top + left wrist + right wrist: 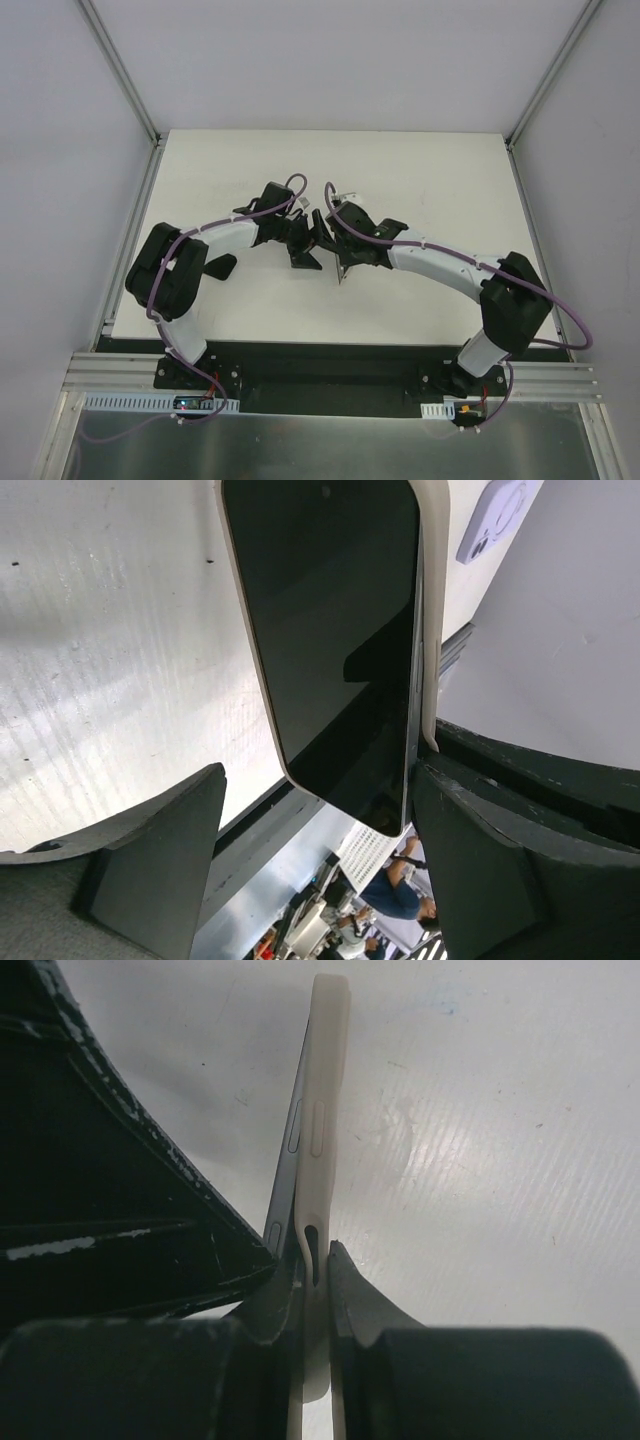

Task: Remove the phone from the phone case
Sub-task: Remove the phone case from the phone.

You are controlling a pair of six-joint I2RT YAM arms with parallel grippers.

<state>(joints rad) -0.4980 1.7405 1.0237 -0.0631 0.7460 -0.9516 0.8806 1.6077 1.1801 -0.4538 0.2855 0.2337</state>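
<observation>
The phone [330,640] has a dark screen and sits in a cream case [432,600], held on edge above the white table. My right gripper [316,1270] is shut on the case's [325,1110] lower edge. The phone's grey side [293,1160] stands slightly apart from the case there. My left gripper [320,780] is open, its fingers [150,860] spread on either side of the phone's lower end. In the top view both grippers, left [305,245] and right [345,262], meet mid-table around the phone [340,272].
The white table [420,170] is bounded by frame posts at its far corners and a rail at the near edge. A small dark shape [222,267] lies beside the left arm. A pale lilac object [495,515] shows past the case.
</observation>
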